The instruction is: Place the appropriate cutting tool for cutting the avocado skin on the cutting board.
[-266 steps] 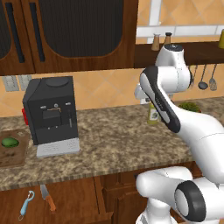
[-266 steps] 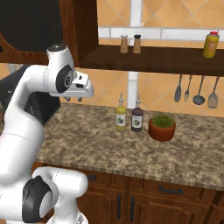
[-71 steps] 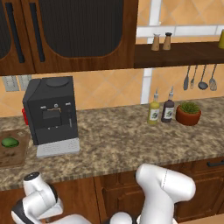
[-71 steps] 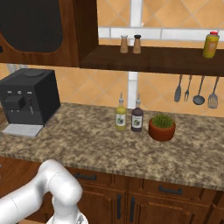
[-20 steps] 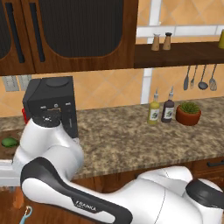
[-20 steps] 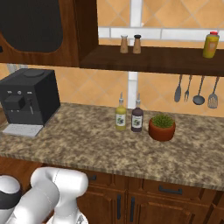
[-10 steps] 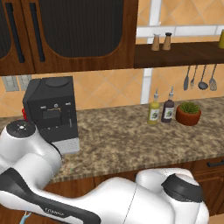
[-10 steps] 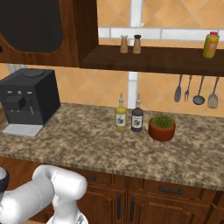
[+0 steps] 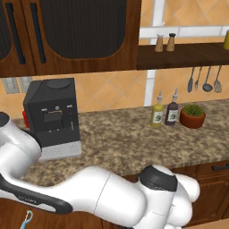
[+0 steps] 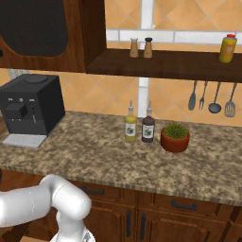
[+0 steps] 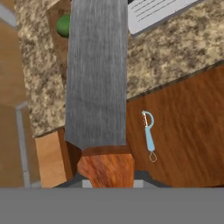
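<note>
You had the pickup done: in the hand view the tool gripped the knife by its orange-brown handle, blade running up the frame above the desk edge. What was left, I judged, was carrying it to the cutting board beside the avocado. I counted one knife, one avocado, one board, one peeler lying below.

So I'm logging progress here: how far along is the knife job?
Done: the knife is picked up, its orange-brown handle at the gripper and its blade pointing out over the counter. The peeler lies below, left alone. In hand: carrying it toward the board, where the avocado sits. Left: laying the knife on the board and letting go.
</note>
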Tool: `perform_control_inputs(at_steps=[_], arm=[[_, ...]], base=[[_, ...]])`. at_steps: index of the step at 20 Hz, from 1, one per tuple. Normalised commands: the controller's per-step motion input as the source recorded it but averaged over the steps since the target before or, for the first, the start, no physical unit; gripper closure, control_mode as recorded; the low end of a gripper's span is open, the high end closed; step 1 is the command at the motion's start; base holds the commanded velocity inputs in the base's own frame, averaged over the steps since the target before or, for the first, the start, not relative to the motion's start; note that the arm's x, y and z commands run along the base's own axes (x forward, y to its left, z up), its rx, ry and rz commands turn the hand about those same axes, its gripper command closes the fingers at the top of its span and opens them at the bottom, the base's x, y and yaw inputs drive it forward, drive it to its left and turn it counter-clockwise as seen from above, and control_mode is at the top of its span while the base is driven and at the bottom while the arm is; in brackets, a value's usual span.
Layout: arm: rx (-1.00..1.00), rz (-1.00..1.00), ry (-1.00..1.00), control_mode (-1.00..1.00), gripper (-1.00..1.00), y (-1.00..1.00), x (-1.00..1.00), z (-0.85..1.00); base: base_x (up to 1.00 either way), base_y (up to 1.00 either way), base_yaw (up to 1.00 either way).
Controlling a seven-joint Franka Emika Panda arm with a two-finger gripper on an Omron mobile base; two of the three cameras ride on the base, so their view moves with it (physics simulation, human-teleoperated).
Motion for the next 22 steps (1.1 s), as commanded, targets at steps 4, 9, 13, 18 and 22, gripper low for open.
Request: perform_control_inputs(at_steps=[4, 9, 13, 18, 22], arm=[[-0.02, -0.04, 0.02, -1.0, 1.0, 0.09, 0.37, -0.12], [0.0, -0.05, 0.04, -1.0, 1.0, 0.06, 0.43, -0.11], [0.0, -0.02, 0.02, -1.0, 1.0, 0.01, 0.27, -0.21], [-0.01, -0.02, 0.0, -1.0, 1.0, 0.0, 0.12, -0.32], [0.0, -0.02, 0.0, -1.0, 1.0, 0.0, 0.11, -0.39]], base=[[0.0, 0.0, 0.0], [0.0, 0.0, 0.0], [0.0, 0.0, 0.0], [0.0, 0.0, 0.0], [0.0, 0.0, 0.0]])
